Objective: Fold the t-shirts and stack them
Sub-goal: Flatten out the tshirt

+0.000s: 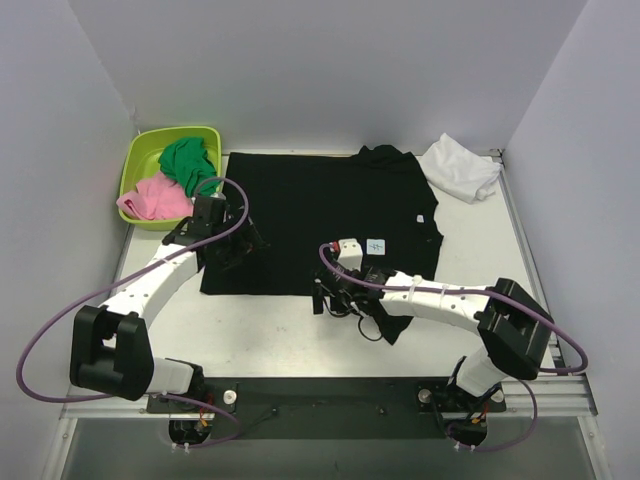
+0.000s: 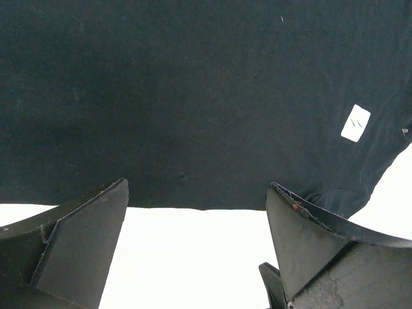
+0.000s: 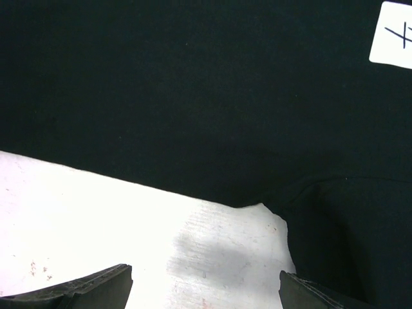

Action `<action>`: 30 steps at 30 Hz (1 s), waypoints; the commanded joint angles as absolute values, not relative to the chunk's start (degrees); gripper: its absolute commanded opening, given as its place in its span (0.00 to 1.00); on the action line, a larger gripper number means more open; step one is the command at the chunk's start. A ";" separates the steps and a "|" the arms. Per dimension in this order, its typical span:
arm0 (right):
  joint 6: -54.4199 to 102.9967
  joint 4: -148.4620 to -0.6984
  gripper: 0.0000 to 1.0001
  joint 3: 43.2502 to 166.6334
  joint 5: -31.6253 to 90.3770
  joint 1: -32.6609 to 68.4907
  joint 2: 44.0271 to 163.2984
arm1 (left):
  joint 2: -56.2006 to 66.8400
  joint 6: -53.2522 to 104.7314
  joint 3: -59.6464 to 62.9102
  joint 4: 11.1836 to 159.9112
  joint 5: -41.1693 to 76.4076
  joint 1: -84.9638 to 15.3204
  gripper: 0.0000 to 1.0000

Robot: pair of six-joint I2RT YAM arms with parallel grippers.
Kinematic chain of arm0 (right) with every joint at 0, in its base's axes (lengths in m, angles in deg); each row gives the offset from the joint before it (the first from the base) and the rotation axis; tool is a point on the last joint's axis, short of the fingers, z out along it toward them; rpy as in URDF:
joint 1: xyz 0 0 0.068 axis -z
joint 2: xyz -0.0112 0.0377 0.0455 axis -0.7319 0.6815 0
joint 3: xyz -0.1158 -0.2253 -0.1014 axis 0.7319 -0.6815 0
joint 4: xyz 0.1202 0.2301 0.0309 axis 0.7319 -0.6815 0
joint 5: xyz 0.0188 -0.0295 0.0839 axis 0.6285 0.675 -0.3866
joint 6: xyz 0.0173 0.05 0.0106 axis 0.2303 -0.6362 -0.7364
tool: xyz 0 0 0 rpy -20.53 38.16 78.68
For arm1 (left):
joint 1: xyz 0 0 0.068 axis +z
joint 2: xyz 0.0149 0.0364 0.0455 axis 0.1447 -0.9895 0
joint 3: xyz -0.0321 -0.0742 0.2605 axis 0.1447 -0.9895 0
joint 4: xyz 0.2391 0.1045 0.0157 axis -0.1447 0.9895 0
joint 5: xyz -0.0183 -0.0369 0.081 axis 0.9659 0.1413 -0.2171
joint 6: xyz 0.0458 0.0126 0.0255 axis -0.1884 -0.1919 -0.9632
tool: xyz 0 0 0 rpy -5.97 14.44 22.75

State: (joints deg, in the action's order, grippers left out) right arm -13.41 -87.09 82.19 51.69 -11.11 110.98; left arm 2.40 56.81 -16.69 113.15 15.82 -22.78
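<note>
- Right gripper (image 3: 205, 273): jaws spread wide, nothing in them, poised over bare counter (image 1: 270, 330) just short of the near edge of the black t-shirt (image 1: 320, 210), where a sleeve (image 3: 341, 238) juts toward the arm bases.
- Risk here: edge and sleeve meet in a notch right ahead of the fingers. A pinch could take the sleeve alone, or both layers, and the fold would come up skewed.
- Left gripper (image 2: 198, 193): likewise released and empty, at the same near edge toward the shirt's left end.
- Risk here: the cloth lies flat on the surface, so a shallow descent may skate over it and catch nothing.
- Risk if both take hold: an uneven lift between the arms would drag and wrinkle the shirt.
- Black t-shirt lies spread over the counter's middle, its white label (image 2: 355, 122) face up toward the right.
- White t-shirt (image 1: 460, 167) is crumpled at the far right corner, just beside the black one, perhaps touching. A fold carried far could snag it.
- Lime-green tub (image 1: 150, 150) sits at the far left corner and holds a green cloth (image 1: 188, 160) and a pink cloth (image 1: 155, 198).
- Counter: white, matte, faintly scuffed.
- Room: plain pale walls close in on three sides, under even light.
</note>
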 commanded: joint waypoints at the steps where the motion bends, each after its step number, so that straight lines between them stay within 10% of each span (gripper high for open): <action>1: -13.81 -84.72 1.00 80.64 52.75 -9.56 109.86 | 4.79 55.47 -16.22 112.35 16.65 -21.86 0.98; 30: -17.41 -76.19 1.00 70.97 47.22 -9.12 112.49 | 5.58 55.29 -18.33 112.00 17.09 -20.80 0.97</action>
